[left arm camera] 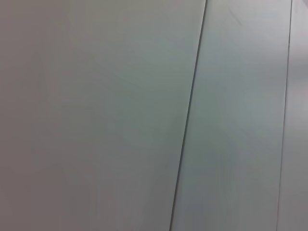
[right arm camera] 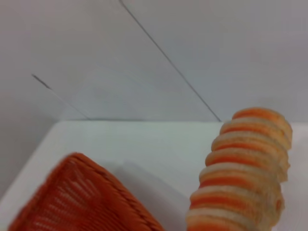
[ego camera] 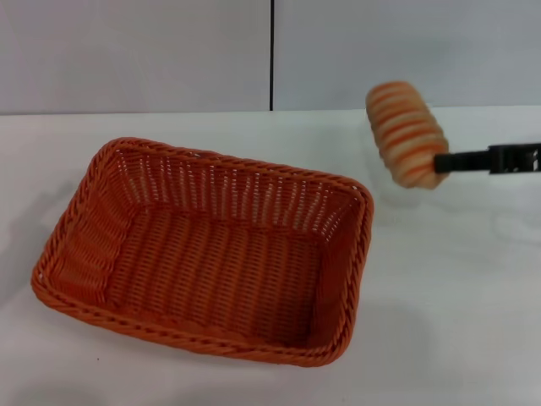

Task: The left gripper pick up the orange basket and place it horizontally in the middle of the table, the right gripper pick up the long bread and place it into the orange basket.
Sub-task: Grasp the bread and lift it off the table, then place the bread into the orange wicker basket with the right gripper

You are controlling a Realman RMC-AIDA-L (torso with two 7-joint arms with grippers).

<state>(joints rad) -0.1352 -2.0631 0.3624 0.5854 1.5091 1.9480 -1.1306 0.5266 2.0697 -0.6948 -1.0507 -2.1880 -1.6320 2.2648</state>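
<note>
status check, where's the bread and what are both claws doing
Right claw shut on the long bread, held in the air right of the orange basket. Basket empty on the table. Left claw not in view. Nothing in the way.

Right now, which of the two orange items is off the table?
The long bread: striped loaf held in the air by the right gripper, beside the basket. The orange basket rests on the table.

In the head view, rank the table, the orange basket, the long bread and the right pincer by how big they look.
1. the table
2. the orange basket
3. the long bread, raised nearer the camera, so it may look oversized
4. the right pincer, only partly in frame, so its rank is unsure
</note>
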